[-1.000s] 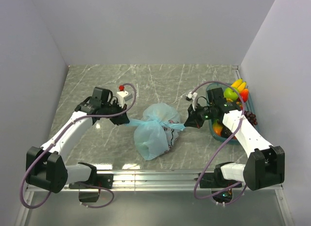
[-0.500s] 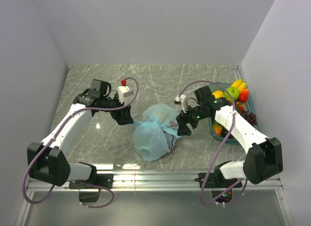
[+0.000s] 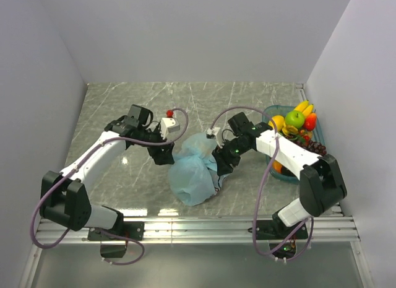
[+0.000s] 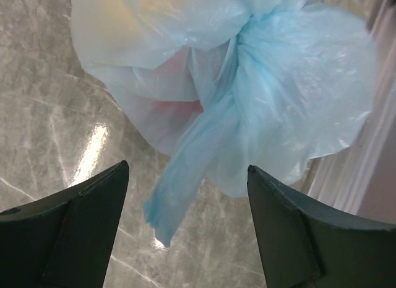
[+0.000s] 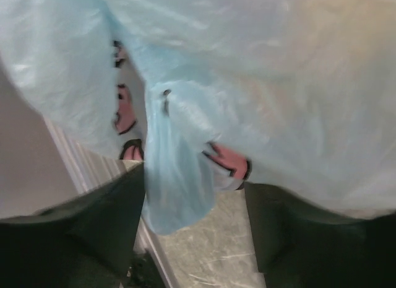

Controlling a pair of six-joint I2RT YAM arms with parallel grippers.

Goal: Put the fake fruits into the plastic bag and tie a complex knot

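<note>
Caught L to R from overhead cam: left gripper (image 3: 162,155) low over the marble table (image 3: 105,108), jaws wide apart, gripping nothing. Next, dead centre, the plastic bag (image 3: 193,176), slumped on the table w/ neck cinched into a knot. Then right gripper (image 3: 221,166) set against bag's right flank, jaws also parted, not clamped, judging through blur. Far right, teal tray (image 3: 270,112) by the wall. Judged partway done at best: saw pink and orange tints through the film, so prob. some fruit bagged, and one tie made at the neck. Yet counted plenty of fake fruits (image 3: 296,119) heaped in the tray, incl. banana (image 3: 303,106) and grapes (image 3: 317,148). Reckoned more wraps needed before calling the knot complex. Got from left wrist cam a detail hidden from overhead: loose tail (image 4: 185,189), twisted, running btwn the two fingers (image 4: 80,226), touching neither. Got from right wrist cam, blurred, the other tail (image 5: 173,189) btwn its fingers (image 5: 80,238), plus black-and-pink print (image 5: 226,161) on the bag. Couldn't tell contact there. Showed tray and unbagged fruit in overhead pic only.
</note>
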